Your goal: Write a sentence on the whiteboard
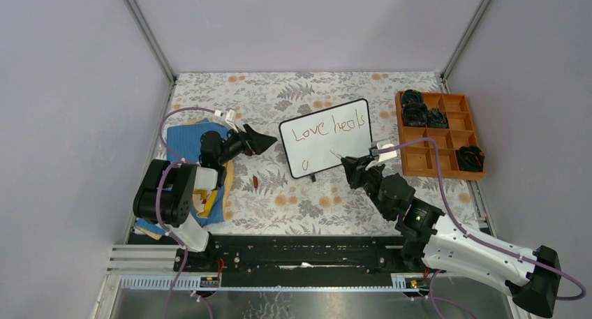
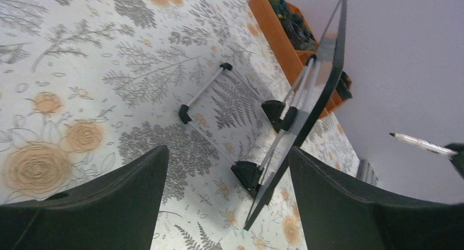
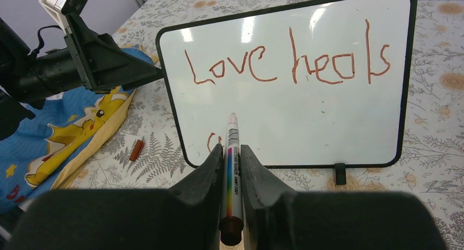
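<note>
A blue cartoon cloth [image 1: 185, 136] lies by the counter's left edge. The left gripper [image 1: 264, 144], spread wide and holding nothing, points at the left edge of the whiteboard [image 1: 328, 151], which stands mid-counter toward the far edge. The sentence [image 3: 287, 61] reads "Love heals", with one rounded stroke beneath. The right gripper [image 3: 231, 157] clamps a marker [image 3: 232, 132], whose tip is near the board's lower left. An orange tray [image 1: 419, 160] sits near the far right corner.

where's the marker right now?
In the right wrist view the marker sits clamped in the right gripper, centre frame, its tip at the lower left of the whiteboard.
</note>
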`<state>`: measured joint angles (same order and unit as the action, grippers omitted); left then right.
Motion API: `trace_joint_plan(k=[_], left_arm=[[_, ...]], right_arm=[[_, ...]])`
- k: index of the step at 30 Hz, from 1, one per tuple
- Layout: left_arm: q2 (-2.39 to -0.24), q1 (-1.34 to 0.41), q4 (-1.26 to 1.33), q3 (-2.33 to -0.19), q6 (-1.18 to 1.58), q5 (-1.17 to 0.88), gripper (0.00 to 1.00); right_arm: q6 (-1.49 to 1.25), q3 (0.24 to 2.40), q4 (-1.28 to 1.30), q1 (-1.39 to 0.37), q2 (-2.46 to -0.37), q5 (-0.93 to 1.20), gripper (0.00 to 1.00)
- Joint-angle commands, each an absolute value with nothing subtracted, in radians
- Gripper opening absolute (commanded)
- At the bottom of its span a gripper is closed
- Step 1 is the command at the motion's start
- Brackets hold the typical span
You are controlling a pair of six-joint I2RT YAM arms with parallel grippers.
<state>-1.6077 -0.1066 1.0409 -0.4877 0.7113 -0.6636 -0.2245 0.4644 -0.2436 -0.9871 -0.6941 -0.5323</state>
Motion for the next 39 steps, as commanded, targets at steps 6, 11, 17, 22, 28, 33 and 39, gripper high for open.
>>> trace_joint_plan(k=[6,11,17,22,28,33,39], left_arm=[[-1.735,-0.122,1.411,-0.473,0.836,-0.851,0.83],[-1.751,-0.126,1.457,-0.467,0.857,-0.871,0.82],[-1.786,-0.173,1.456,-0.479,0.845,-0.932,0.78],[-1.826,-0.202,1.445,-0.489,0.829,-0.945,0.68],[-1.845,-0.218,1.457,-0.514,0.837,-0.917,0.61],[-1.852,-0.236,1.427,-0.542,0.818,-0.929,0.59],[-1.886,-0.238,1.447,-0.543,0.799,-0.913,0.52]], right_arm=[[-0.238,0.484,-0.29,-0.985,-0.678,-0.515,0.0],[-0.252,0.479,-0.302,-0.986,-0.691,-0.49,0.0],[-0.264,0.477,-0.341,-0.986,-0.73,-0.46,0.0],[-0.275,0.486,-0.378,-0.986,-0.779,-0.43,0.0],[-0.292,0.497,-0.401,-0.986,-0.82,-0.408,0.0],[-0.303,0.489,-0.4,-0.985,-0.821,-0.405,0.0],[-0.309,0.491,-0.398,-0.986,-0.846,-0.385,0.0]])
